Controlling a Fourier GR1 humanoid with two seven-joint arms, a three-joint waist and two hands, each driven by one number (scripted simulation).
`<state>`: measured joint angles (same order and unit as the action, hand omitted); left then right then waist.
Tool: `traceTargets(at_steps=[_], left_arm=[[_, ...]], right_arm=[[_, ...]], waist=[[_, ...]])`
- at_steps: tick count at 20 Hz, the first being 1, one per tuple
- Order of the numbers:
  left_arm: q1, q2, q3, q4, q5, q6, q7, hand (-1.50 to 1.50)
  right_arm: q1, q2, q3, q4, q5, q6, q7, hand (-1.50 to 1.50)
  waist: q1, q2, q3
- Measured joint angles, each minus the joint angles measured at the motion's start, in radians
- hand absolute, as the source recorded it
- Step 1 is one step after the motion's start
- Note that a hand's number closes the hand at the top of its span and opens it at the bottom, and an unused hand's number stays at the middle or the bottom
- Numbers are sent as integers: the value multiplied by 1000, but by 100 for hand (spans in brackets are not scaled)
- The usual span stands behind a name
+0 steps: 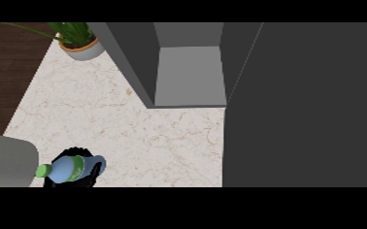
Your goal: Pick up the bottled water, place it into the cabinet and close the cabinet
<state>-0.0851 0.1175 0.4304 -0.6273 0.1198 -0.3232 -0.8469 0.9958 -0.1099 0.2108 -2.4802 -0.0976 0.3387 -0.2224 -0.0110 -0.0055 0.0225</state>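
The bottled water (72,169), pale blue with a green cap and green label, lies tilted at the lower left with its cap pointing left. My left hand (72,154) is curled round it from beneath, black fingers showing above and below the bottle. The grey forearm (14,162) comes in at the left edge. The dark grey cabinet (131,58) stands open at the top centre, its pale inner shelf (190,75) bare. The bottle is well to the lower left of that opening. My right hand does not show.
A broad dark grey panel (294,106), apparently the cabinet's open door, fills the right side. A potted green plant (80,42) stands at the back left on the marbled counter (143,126). Dark wood floor (18,63) lies beyond the counter's left edge.
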Motion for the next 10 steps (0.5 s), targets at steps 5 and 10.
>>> traceTargets(at_steps=[5,10], left_arm=[[-37,-30,-71,7,-10,35,-23,150],[-99,-81,-161,11,25,55,-20,150]], right_arm=[[0,-3,-5,6,3,9,-17,-150],[1,2,0,7,6,4,-16,-150]], waist=[[-6,0,-2],[-7,2,-14]])
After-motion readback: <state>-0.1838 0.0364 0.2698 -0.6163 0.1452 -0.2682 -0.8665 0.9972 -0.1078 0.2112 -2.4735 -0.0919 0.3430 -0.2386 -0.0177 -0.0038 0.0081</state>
